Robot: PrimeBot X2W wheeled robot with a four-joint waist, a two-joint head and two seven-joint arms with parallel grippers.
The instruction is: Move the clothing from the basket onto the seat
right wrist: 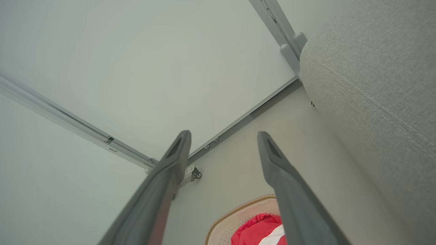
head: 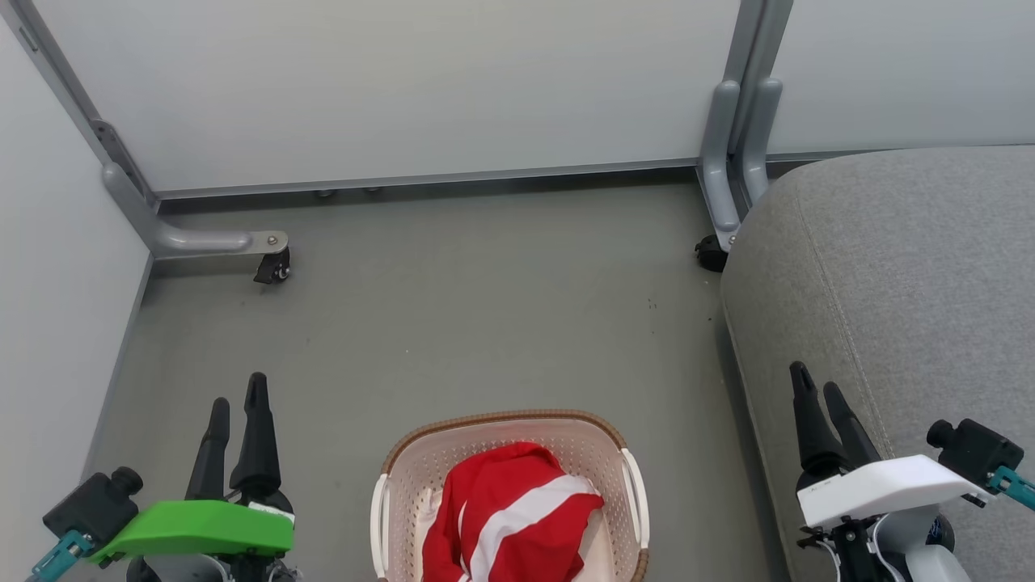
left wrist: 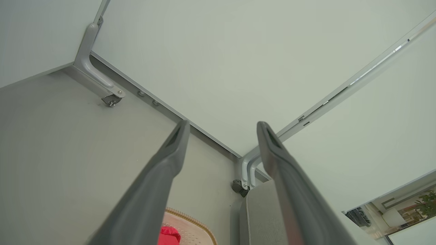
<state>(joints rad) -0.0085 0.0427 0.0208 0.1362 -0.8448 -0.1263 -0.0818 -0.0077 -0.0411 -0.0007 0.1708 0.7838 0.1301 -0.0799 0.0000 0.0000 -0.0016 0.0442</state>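
Clothing [head: 517, 517] is being contained by the basket [head: 495, 420] at 6 o'clock, seat [head: 889, 267] at 3; left gripper [head: 238, 390] and right gripper [head: 815, 378] are being held spread, empty.

Clothing [head: 509, 517] in basket [head: 501, 424], seat [head: 906, 275] rightward

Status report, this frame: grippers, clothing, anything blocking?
Left gripper open, empty. Right gripper open, empty. Clothing in basket, not yet on seat. Nothing seen blocking.
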